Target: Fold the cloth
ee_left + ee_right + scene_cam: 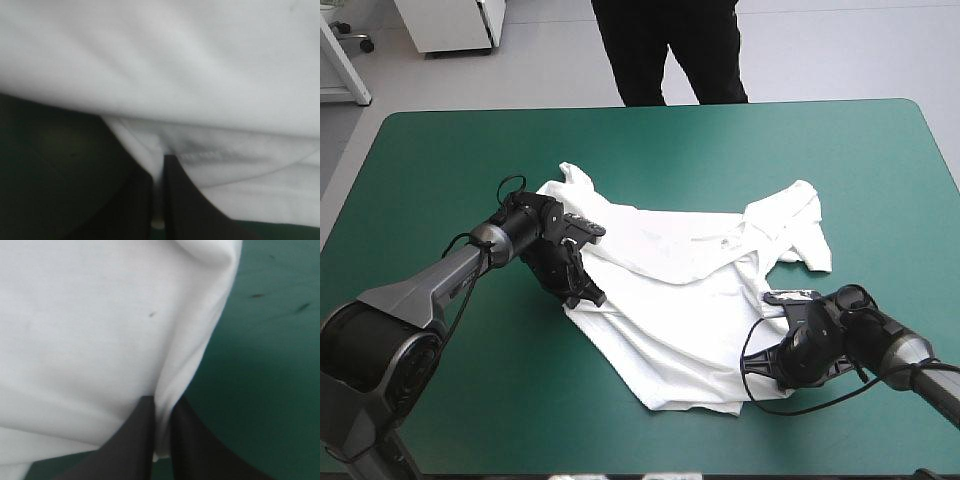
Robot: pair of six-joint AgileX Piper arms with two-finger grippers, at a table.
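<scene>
- The table [440, 160], under its teal-green cover, carries only the T-shirt [680, 290], which lies around the middle, a little toward the right and the near edge.
- The T-shirt is roughly spread but rumpled. One sleeve [805, 225] points toward the right edge, a twisted corner [575, 180] reaches toward the far left, and the near hem [690, 400] runs askew.
- The left gripper [159, 160] sits low at the garment's left border. Its black fingers [185, 200] are all but closed, with a thin white fold pinched between them.
- The right gripper [161, 402] is at the right border nearer the robot. It is likewise clamped on a ridge of cloth, with bare cover just beside it.
- The step in hand looks like a paired pinch before lifting, either to straighten the shirt or to carry one side over.
- To do it well, both arms should rise together and level, so the shirt hangs evenly and neither pinch is dragged out.
- Each bite looks shallow (the right one holds only a narrow ridge), so a slow start seems wise.
- How many layers the left pinch holds cannot be told. If it has two, the fold may come out crooked.
- Pulling the two grips gently apart should take out the slack before the cloth is laid down.
</scene>
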